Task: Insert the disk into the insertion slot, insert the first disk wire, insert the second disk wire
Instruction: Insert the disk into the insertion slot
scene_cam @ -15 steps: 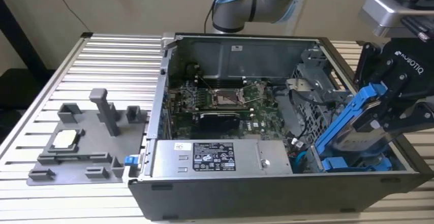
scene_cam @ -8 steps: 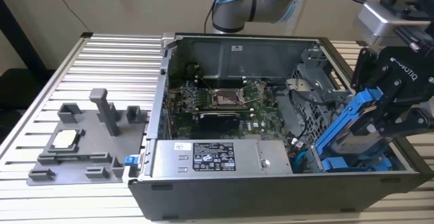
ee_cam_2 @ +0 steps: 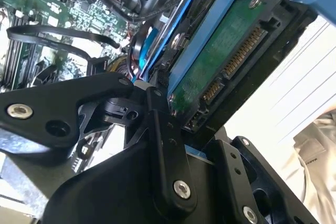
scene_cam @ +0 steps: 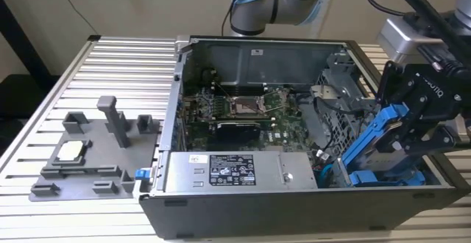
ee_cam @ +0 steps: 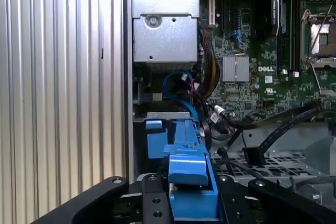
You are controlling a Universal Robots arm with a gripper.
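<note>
We see the gripper (scene_cam: 412, 135) at the exterior view's right, closed on the disk (scene_cam: 372, 138); its fingers (ee_cam_2: 164, 145) clamp the bright blue frame from both sides, and we judge that grip is chosen so that the drive's leading end stays free to enter the bay. The disk hangs tilted, its lower end down inside the computer case (scene_cam: 294, 215) and its upper end leaning up towards the arm; the slant looks set to clear the case wall. In the second wrist view the green circuit board and its connector row face outward, so the plugs will remain reachable for the wires. The insertion slot (scene_cam: 338, 174) sits in the case's lower right corner in the exterior view, just beside the power supply (scene_cam: 235, 171); the disk's lower end is at its mouth, not yet seated, as far as we can tell. Another blue-tabbed drive (scene_cam: 386, 178) lies low beside it. In the first wrist view the blue frame (ee_cam: 186, 145) points into the bay, with loose black cables (ee_cam: 278, 129) near.
</note>
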